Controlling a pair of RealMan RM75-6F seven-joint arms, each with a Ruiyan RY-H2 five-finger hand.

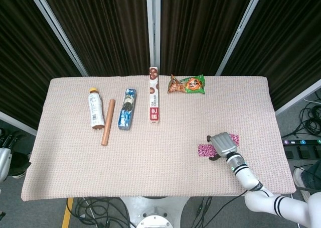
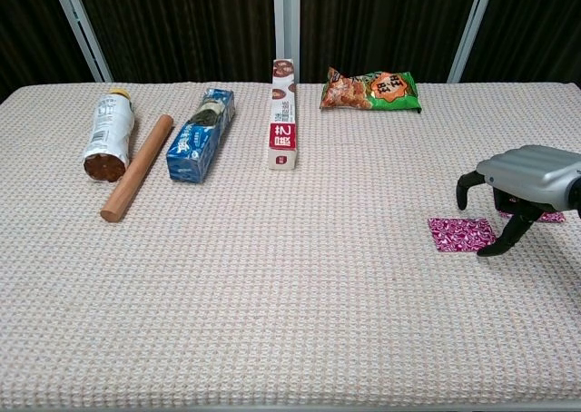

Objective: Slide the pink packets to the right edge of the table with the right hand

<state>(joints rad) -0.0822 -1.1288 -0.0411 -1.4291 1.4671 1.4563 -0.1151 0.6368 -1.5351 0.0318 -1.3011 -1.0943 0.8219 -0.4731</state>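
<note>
Two pink packets lie flat on the right part of the table. The nearer packet is in full view. The second packet is mostly hidden behind my right hand. That hand arches low over the gap between them, fingers spread and curved down, holding nothing. One dark fingertip touches the table at the nearer packet's right edge. A bit of my left hand shows off the table's left edge in the head view, too little to read its fingers.
Along the back stand a bottle, a wooden rod, a blue box, a long white box and a snack bag. The table's right edge is a short way right of the hand.
</note>
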